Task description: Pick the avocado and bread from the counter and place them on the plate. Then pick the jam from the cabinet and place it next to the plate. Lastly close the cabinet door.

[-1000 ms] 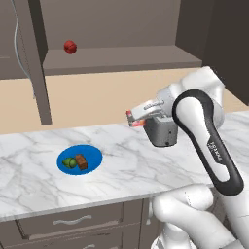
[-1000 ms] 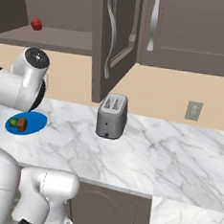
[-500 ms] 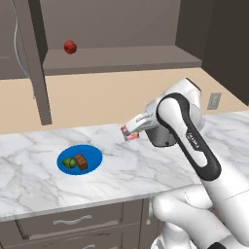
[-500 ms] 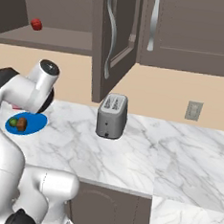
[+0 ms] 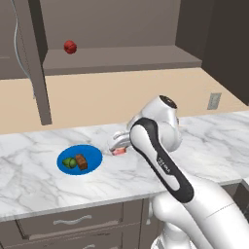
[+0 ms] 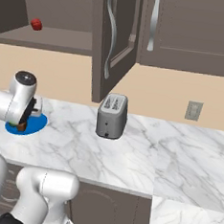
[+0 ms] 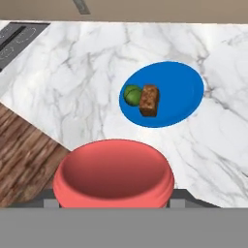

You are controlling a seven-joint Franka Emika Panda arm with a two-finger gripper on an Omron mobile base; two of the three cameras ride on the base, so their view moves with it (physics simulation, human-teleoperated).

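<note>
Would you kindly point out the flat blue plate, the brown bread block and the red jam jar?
blue plate [image 5: 95, 156], left base view, bare right side.
brown bread block [image 7: 149, 100], hand view, top face.
red jam jar [image 7: 114, 174], hand view, lid.

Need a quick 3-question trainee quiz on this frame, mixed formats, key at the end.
1. True or false: the avocado and the bread both lie on the plate.
2. What does the gripper hold? A) a spoon B) the jam C) a cup
3. Fill in: the cabinet door is ____.

Key: 1 true, they sit side by side on the plate. 2 B, the red lid shows between the fingers in the hand view. 3 open, swung out above the toaster.
</note>
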